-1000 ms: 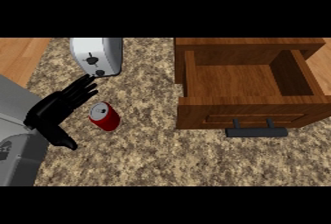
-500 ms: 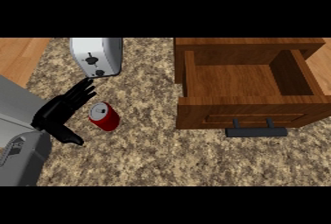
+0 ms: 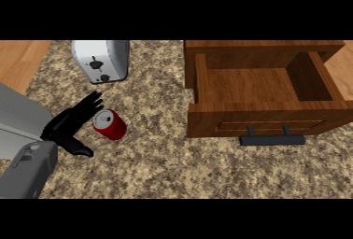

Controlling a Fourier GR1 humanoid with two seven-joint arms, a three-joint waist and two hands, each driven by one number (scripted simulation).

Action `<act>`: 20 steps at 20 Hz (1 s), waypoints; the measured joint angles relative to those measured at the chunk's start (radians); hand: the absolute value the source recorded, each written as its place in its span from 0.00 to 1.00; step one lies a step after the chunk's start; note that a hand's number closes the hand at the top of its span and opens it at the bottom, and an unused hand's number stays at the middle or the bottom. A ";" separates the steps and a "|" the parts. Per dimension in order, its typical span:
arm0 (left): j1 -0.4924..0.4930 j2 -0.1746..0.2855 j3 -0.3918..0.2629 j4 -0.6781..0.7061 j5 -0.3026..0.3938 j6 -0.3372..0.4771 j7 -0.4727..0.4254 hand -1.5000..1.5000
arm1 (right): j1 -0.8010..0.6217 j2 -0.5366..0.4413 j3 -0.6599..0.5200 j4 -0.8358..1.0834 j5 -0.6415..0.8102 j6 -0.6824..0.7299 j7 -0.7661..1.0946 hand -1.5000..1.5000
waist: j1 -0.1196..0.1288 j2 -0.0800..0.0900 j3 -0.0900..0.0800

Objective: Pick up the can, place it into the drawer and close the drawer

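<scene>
A red can (image 3: 110,126) with a silver top stands upright on the speckled counter, left of centre. My left hand (image 3: 66,126) lies just left of it, open, with straight fingers (image 3: 89,105) reaching up past the can's far side and the thumb (image 3: 79,149) below it. The fingers are at the can's edge and do not curl round it. At the right, the wooden drawer (image 3: 207,79) stands pulled open, nothing showing inside, its black handle (image 3: 272,140) facing me. My right hand does not show.
A silver toaster (image 3: 102,60) stands at the back left, just beyond my fingers. Grey arm parts (image 3: 24,172) fill the lower left corner. Wooden floor (image 3: 21,60) shows past the counter's left edge. Bare counter (image 3: 158,163) lies between can and drawer.
My left hand has drawn its fingertips slightly back from the toaster toward the can. The can and the drawer have not moved.
</scene>
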 measured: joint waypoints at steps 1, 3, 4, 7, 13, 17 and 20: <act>-0.015 0.004 0.002 0.034 -0.009 0.004 -0.011 0.00 | 0.006 0.006 -0.002 -0.007 0.000 0.006 0.000 0.00 | -0.001 0.000 0.000; -0.025 -0.002 0.002 0.085 -0.022 0.012 -0.038 0.00 | 0.003 0.004 -0.005 -0.021 -0.007 0.004 0.014 0.00 | -0.003 0.001 0.000; -0.032 -0.004 0.003 0.104 -0.025 0.011 -0.042 0.00 | 0.008 0.007 -0.009 -0.035 -0.016 0.002 0.024 0.00 | -0.003 0.001 0.000; -0.052 -0.013 0.001 0.166 -0.047 0.031 -0.075 0.00 | -0.013 -0.004 -0.016 -0.026 -0.019 0.000 0.034 0.00 | -0.005 0.003 -0.001; -0.067 -0.055 -0.013 0.233 -0.079 0.060 -0.120 0.00 | -0.004 0.000 -0.027 -0.038 -0.040 0.007 0.054 0.00 | -0.008 0.003 -0.001; -0.106 -0.075 0.008 0.274 -0.066 0.066 -0.111 0.00 | 0.005 -0.003 -0.038 -0.058 -0.074 0.010 0.079 0.00 | -0.011 0.004 -0.001; -0.126 -0.086 0.023 0.298 -0.054 0.055 -0.102 1.00 | -0.007 -0.005 -0.037 -0.059 -0.075 0.009 0.089 0.00 | -0.011 0.005 -0.001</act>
